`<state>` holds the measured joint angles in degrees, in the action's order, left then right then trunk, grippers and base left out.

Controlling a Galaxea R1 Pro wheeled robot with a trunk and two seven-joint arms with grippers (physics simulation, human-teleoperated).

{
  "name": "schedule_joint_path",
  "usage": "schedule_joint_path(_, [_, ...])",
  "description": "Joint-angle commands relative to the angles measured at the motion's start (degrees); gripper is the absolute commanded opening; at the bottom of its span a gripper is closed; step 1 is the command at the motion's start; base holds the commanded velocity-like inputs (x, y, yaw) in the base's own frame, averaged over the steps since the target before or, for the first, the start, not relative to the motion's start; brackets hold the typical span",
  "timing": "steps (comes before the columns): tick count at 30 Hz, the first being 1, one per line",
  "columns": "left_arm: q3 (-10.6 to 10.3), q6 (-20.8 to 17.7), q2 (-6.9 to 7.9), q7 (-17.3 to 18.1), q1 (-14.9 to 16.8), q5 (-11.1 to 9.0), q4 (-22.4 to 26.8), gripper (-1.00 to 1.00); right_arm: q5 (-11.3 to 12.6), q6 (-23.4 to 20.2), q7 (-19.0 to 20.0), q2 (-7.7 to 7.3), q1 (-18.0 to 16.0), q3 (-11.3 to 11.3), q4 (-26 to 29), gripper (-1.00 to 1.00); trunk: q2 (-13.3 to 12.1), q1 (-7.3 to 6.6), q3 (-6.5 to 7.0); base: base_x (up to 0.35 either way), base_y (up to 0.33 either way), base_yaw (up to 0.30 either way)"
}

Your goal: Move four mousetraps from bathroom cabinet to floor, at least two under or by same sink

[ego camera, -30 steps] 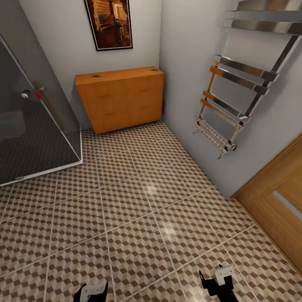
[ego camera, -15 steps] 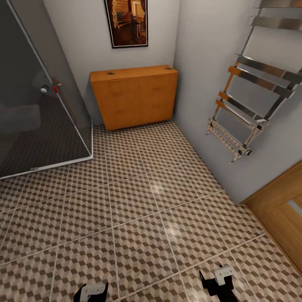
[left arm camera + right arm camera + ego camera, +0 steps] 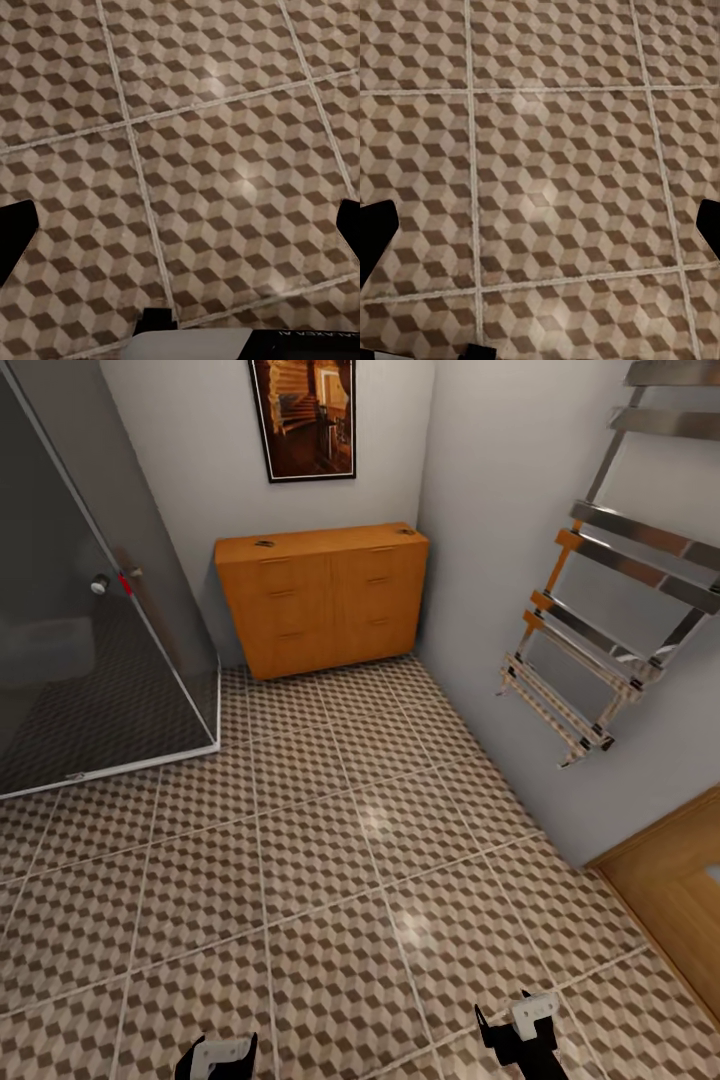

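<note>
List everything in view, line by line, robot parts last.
cabinet: one, orange wood, against the far wall in the corner
mousetraps: two small dark items on the cabinet top, one near each end; too small to be sure
bathroom floor: brown, beige and white cube-pattern tiles
shower enclosure: one, dark glass, left
picture: one, dark-framed, above the cabinet
towel rail: one, chrome, right wall
door: one, wood, lower right
left gripper: open
right gripper: open
</note>
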<state>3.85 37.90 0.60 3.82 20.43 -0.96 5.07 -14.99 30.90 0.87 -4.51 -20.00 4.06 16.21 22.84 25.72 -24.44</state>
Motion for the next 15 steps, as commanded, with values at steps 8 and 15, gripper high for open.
schedule_joint_path(8, [0.4,0.2,-0.01,0.4,0.0,-0.1,-0.1,1.00,-0.5,0.2,0.1,0.03,0.0,0.4,0.0,1.00,0.1,0.06,0.67,0.124,0.000,0.000])
schedule_joint_path(15, [0.4,0.2,0.01,0.4,0.0,-0.1,-0.1,1.00,-0.5,0.2,0.1,0.03,0.0,0.4,0.0,1.00,0.1,0.06,1.34,0.006,0.000,0.000])
